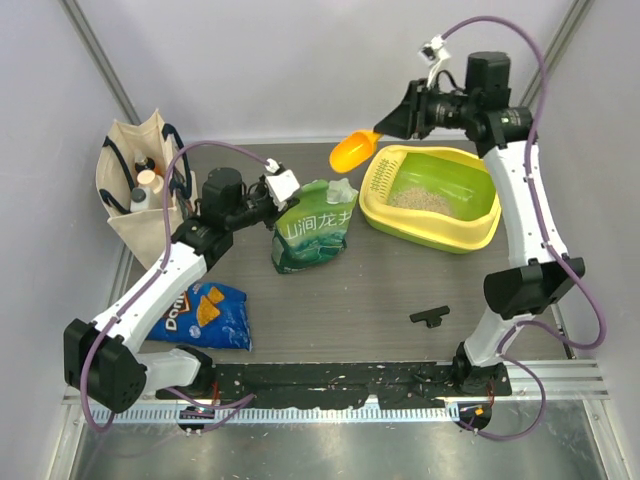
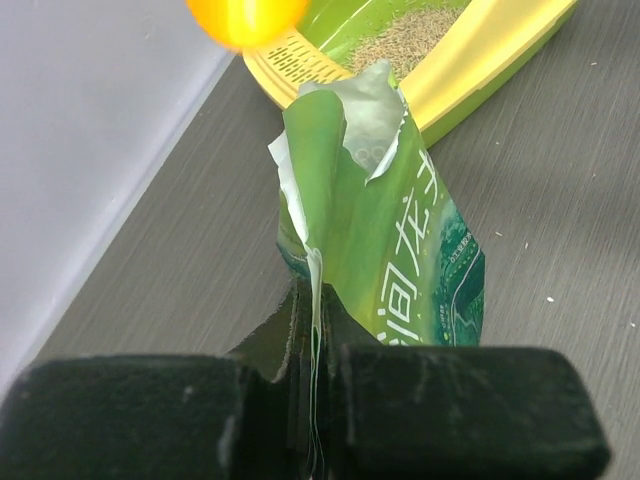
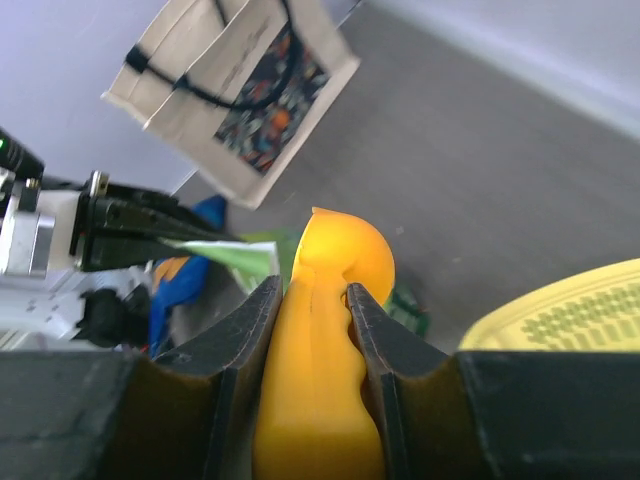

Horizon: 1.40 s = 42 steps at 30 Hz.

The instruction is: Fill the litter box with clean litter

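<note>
The litter box [image 1: 470, 232], yellow rim and lime-green basin, stands at the back right; its slotted grate end [image 1: 380, 178] faces left. Clean litter [image 1: 422, 201] lies as a beige patch in the basin and shows in the left wrist view [image 2: 412, 42]. My right gripper [image 1: 395, 125] is shut on the orange scoop [image 1: 354, 152], held in the air left of the box; the right wrist view shows its handle [image 3: 320, 340] between the jaws. My left gripper [image 1: 272, 192] is shut on the torn top edge of the green printed pouch [image 1: 314, 238], which stands upright and open [image 2: 380, 230].
A blue Doritos bag [image 1: 205, 314] lies at the front left. A cloth tote [image 1: 140, 190] with bottles stands at the back left. A small black part [image 1: 429, 316] lies in front of the litter box.
</note>
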### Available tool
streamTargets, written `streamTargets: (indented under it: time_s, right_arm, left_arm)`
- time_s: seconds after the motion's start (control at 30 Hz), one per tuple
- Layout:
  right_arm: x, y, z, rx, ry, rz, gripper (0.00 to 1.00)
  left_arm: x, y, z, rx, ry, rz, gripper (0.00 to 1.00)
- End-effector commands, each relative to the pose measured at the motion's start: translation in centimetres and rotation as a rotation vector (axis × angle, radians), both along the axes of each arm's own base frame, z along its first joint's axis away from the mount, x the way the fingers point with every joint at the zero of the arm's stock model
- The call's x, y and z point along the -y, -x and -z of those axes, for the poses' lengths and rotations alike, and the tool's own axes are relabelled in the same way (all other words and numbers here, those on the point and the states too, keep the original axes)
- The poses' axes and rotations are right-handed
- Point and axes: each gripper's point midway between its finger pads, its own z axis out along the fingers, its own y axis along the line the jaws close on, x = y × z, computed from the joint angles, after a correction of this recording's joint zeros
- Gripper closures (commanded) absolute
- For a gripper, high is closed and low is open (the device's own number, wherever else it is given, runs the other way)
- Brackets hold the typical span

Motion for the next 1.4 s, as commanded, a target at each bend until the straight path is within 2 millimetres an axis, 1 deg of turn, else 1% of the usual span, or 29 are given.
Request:
streamTargets:
  time_s: [0.0, 0.07, 0.1, 0.13, 0.17, 0.23, 0.27, 0.33, 0.5, 0.53, 0.57, 0.63, 0.67, 0.73, 0.77, 0.8, 0.83, 0.87, 0.9, 0.93, 0.97, 1.0, 1.03, 1.07, 1.1, 1.17, 1.2, 1.27, 1.37]
  right_arm:
    - [-3.0, 2.3, 2.2, -0.091, -0.018, -0.171, 0.99]
    - [-3.6, 2.4, 2.7, -0.074, 0.004, -0.2, 0.99]
    - [-3.8, 2.4, 3.4, -0.094, 0.016, -0.209, 0.99]
    - [-4.4, 2.8, 3.6, -0.103, 0.026, -0.223, 0.99]
    - [-4.5, 2.5, 3.5, -0.065, 0.054, -0.227, 0.99]
    - [-5.1, 2.7, 5.0, -0.066, 0.117, -0.259, 0.99]
    - [-5.1, 2.8, 4.6, -0.038, 0.135, -0.265, 0.99]
    - [-4.9, 2.5, 5.7, -0.028, 0.184, -0.268, 0.99]
    - [-4.8, 2.0, 6.0, 0.023, 0.248, -0.265, 0.99]
    - [-4.8, 1.9, 6.2, 0.057, 0.276, -0.278, 0.99]
    - [-4.9, 1.9, 5.9, 0.081, 0.287, -0.285, 0.99]
    - [-5.1, 2.5, 6.1, 0.099, 0.324, -0.311, 0.99]
    - [-5.1, 2.7, 6.0, 0.149, 0.355, -0.335, 0.99]
    - [-5.6, 3.9, 6.8, 0.161, 0.402, -0.391, 0.99]
    - [-5.5, 4.0, 7.7, 0.176, 0.444, -0.408, 0.99]
    - [-5.6, 4.2, 8.0, 0.182, 0.455, -0.417, 0.99]
    - [-6.2, 4.4, 8.3, 0.188, 0.459, -0.43, 0.99]
    - [-6.4, 4.3, 9.6, 0.162, 0.477, -0.427, 0.99]
    - [-6.9, 3.3, 9.5, 0.187, 0.474, -0.395, 0.99]
    - [-7.5, 3.3, 9.4, 0.195, 0.479, -0.374, 0.99]
    - [-7.9, 2.9, 10.7, 0.177, 0.499, -0.357, 0.99]
    - [-7.9, 1.5, 10.7, 0.186, 0.523, -0.273, 0.99]
    - [-8.1, 0.9, 10.7, 0.178, 0.522, -0.227, 0.99]
    - [-8.3, 0.5, 11.2, 0.16, 0.522, -0.192, 0.99]
    - [-8.3, -0.5, 10.8, 0.165, 0.515, -0.128, 0.99]
    - [-8.3, -1.0, 11.0, 0.103, 0.481, -0.037, 0.99]
    - [-8.0, -1.8, 10.8, 0.104, 0.482, 0.021, 0.99]
    - [-7.9, -2.1, 10.8, 0.053, 0.448, 0.088, 0.99]
    - [-8.1, -1.9, 11.8, -0.003, 0.458, 0.117, 0.99]
  left_arm:
    - [0.6, -0.4, -6.1, 0.11, 0.131, -0.014, 1.0]
    - [0.6, -0.4, -6.2, 0.113, 0.131, -0.014, 1.0]
    - [0.7, -0.3, -6.3, 0.112, 0.133, -0.01, 1.0]
    - [0.6, -0.2, -6.4, 0.113, 0.134, -0.008, 1.0]
    - [0.7, -0.2, -6.5, 0.117, 0.136, -0.007, 1.0]
    - [0.6, -0.1, -6.3, 0.113, 0.134, -0.005, 1.0]
    - [0.6, 0.0, -6.5, 0.12, 0.136, -0.005, 1.0]
    - [0.5, 0.0, -6.5, 0.124, 0.133, -0.009, 1.0]
    - [0.3, 0.2, -6.5, 0.129, 0.131, -0.011, 1.0]
    - [0.3, 0.2, -6.4, 0.127, 0.129, -0.012, 1.0]
    - [0.3, 0.2, -6.4, 0.127, 0.129, -0.012, 1.0]
    - [0.2, 0.2, -6.4, 0.127, 0.129, -0.015, 1.0]
    - [0.2, 0.2, -6.5, 0.13, 0.128, -0.015, 1.0]
    - [0.3, 0.2, -6.5, 0.128, 0.128, -0.014, 1.0]
    - [0.3, 0.1, -6.5, 0.128, 0.128, -0.015, 1.0]
    - [0.3, 0.1, -6.5, 0.128, 0.128, -0.014, 1.0]
    - [0.4, 0.2, -6.6, 0.129, 0.129, -0.008, 1.0]
    - [0.4, 0.2, -6.6, 0.129, 0.131, -0.008, 1.0]
    - [0.3, 0.2, -6.6, 0.128, 0.132, -0.009, 1.0]
    - [0.4, 0.2, -6.6, 0.125, 0.134, -0.008, 1.0]
    - [0.4, 0.3, -6.6, 0.125, 0.135, -0.007, 1.0]
    - [0.3, 0.2, -6.6, 0.12, 0.138, -0.013, 1.0]
    - [0.3, 0.3, -6.7, 0.113, 0.147, -0.016, 1.0]
    - [0.3, 0.2, -6.8, 0.108, 0.154, -0.025, 1.0]
    - [0.3, 0.3, -7.0, 0.099, 0.165, -0.031, 1.0]
    - [0.3, 0.4, -7.4, 0.081, 0.191, -0.037, 1.0]
    - [0.3, 0.4, -7.5, 0.077, 0.197, -0.037, 1.0]
    - [0.4, 0.5, -7.7, 0.068, 0.214, -0.039, 1.0]
    - [0.5, 0.4, -7.9, 0.067, 0.23, -0.041, 1.0]
